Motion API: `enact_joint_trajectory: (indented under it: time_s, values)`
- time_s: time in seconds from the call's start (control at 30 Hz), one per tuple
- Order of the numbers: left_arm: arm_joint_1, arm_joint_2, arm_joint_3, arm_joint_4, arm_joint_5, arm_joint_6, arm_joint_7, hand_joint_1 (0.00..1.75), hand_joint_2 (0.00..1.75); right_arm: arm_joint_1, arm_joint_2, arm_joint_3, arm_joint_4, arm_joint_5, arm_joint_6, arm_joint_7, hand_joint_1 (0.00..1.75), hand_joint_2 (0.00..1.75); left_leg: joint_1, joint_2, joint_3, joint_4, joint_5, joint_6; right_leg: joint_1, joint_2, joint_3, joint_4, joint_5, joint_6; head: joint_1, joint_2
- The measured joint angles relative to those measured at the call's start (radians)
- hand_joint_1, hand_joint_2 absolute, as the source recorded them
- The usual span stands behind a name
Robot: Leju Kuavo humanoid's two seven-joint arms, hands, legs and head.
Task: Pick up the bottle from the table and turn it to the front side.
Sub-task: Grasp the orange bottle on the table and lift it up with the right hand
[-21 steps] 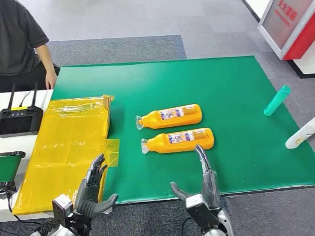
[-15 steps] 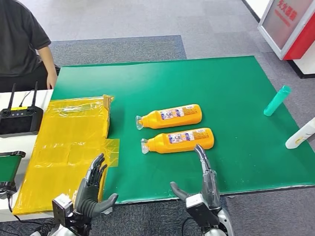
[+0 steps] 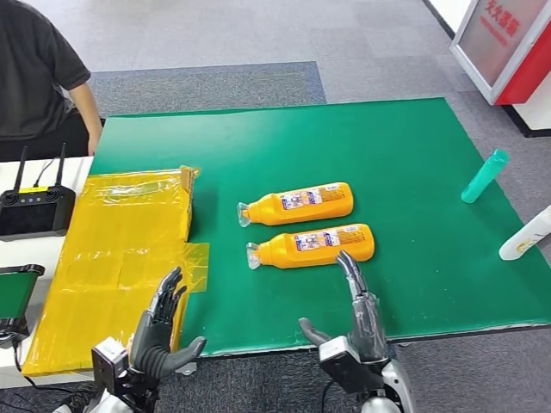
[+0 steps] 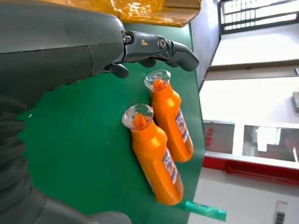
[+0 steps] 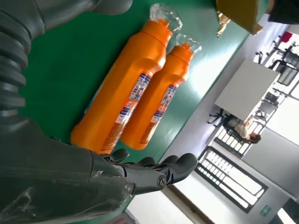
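Evidently the reach is under way: the right hand (image 3: 354, 331), fingers (image 3: 349, 271) spread wide and holding nothing, hovers at the counter's (image 3: 403, 146) front edge beside the nearer bottle (image 3: 313, 245). Next it must close around that bottle's body; the left hand (image 3: 159, 331) is likewise spread and idle.

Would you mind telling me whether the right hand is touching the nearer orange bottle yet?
Apart. In the head view, the right hand's fingertips overlap the edge of the nearer orange bottle, but the hand is still well above it.

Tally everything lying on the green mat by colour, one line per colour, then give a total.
Orange bottles: 2, the nearer one and the farther one, lying side by side.
Teal tube: 1, at the mat's right edge.
White bottle: 1, at the right edge, partly off the mat.
Yellow wrapped box: 1, overlapping the mat's left edge.
Total: 5
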Motion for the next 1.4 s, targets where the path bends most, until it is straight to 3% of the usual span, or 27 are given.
enact_joint_trajectory:
  time_s: [0.17,0.57,0.97,1.27,1.4]
  values:
    - [0.0,0.001,-0.006,0.0,-0.025,0.042,0.0,0.0,1.75,-0.029,-0.052,-0.019,-0.022,0.136,0.091,0.113,0.0,1.75,0.0,0.0,0.0,0.0,0.0,0.0,0.0,0.0,0.0,0.0,0.0,0.0,0.0,0.0]
    - [0.0,0.006,-0.017,0.004,-0.019,0.068,0.0,0.0,1.75,-0.15,-0.143,-0.052,-0.016,0.274,0.253,0.249,0.0,1.75,0.0,0.0,0.0,0.0,0.001,0.0,0.0,0.0,0.0,0.0,0.001,0.0,0.0,0.0]
    - [0.004,0.018,-0.013,0.05,-0.06,0.061,0.0,0.0,1.75,-0.291,-0.164,-0.052,0.138,0.299,0.345,0.34,0.0,1.75,0.0,0.0,0.0,0.0,0.001,0.0,0.0,0.0,0.001,0.0,0.001,0.0,0.0,0.0]
    - [0.003,0.019,-0.012,0.074,-0.071,0.061,0.0,0.0,1.75,-0.351,-0.164,-0.048,0.224,0.301,0.363,0.358,0.0,1.75,0.0,0.0,0.0,0.0,0.001,0.0,0.0,0.0,0.001,0.0,0.001,0.001,0.0,0.0]
    - [-0.002,0.019,-0.012,0.082,-0.077,0.061,0.0,0.0,1.75,-0.423,-0.164,-0.032,0.313,0.292,0.398,0.376,0.0,1.75,0.0,0.0,-0.001,0.0,0.002,0.0,0.0,0.0,0.0,0.0,0.002,0.001,0.0,0.0]
